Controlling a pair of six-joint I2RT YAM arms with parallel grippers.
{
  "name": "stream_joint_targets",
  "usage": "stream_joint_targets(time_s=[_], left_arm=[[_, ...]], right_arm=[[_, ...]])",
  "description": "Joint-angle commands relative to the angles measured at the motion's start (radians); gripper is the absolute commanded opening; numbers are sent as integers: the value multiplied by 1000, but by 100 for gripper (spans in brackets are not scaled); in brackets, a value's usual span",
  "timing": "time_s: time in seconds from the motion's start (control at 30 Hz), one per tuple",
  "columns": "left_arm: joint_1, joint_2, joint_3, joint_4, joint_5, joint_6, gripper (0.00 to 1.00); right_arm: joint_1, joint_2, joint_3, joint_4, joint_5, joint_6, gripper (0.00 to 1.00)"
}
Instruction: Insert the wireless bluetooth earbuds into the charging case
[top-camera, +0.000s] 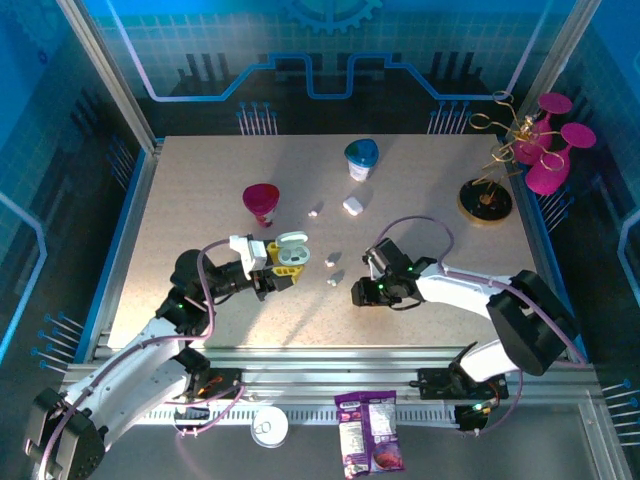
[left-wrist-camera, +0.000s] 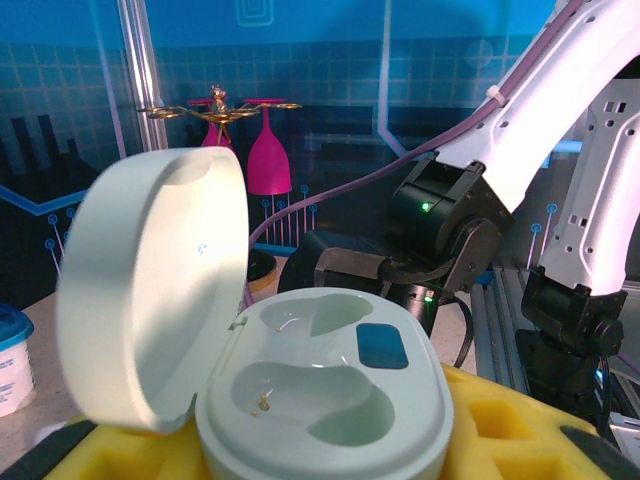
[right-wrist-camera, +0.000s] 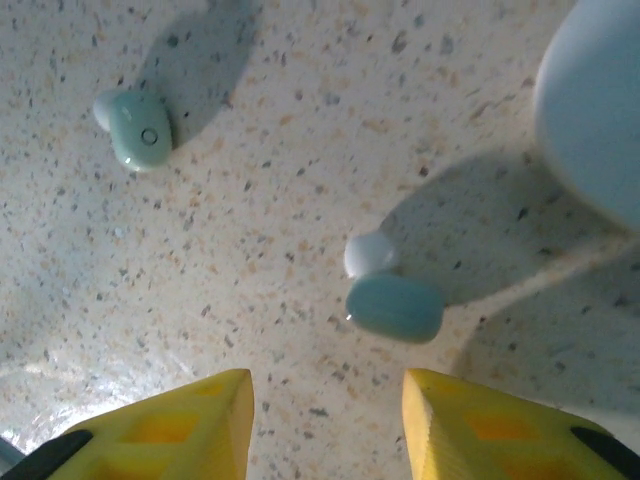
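Note:
My left gripper (top-camera: 275, 268) is shut on the charging case (left-wrist-camera: 322, 392), a pale green pebble held between yellow pads (left-wrist-camera: 525, 432). Its lid (left-wrist-camera: 150, 290) stands open toward the back and both sockets are empty. Two small pale earbuds (top-camera: 333, 283) (top-camera: 329, 260) lie on the table just right of the case. In the right wrist view one earbud (right-wrist-camera: 392, 300) lies just ahead of my right gripper (right-wrist-camera: 325, 385), slightly right of the gap, and another earbud (right-wrist-camera: 135, 128) lies further off to the left. My right gripper (top-camera: 360, 293) hangs low over the table, open, with nothing between its yellow fingertips.
A third small bud (top-camera: 314, 212) and a closed white case (top-camera: 353, 205) lie further back. A magenta cup (top-camera: 262, 203) stands behind the left gripper, a blue-green cup (top-camera: 361, 158) at the back. A gold stand with magenta glasses (top-camera: 520, 150) is at back right.

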Motion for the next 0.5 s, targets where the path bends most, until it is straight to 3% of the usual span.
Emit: stream_joint_targets(time_s=[0.0, 0.47], left_arm=[[-7, -8, 29, 19, 9, 20, 26], [-7, -7, 22, 22, 1, 20, 26]], right_arm=[[-24, 17, 14, 19, -12, 0, 42], [-43, 88, 95, 21, -15, -35, 41]])
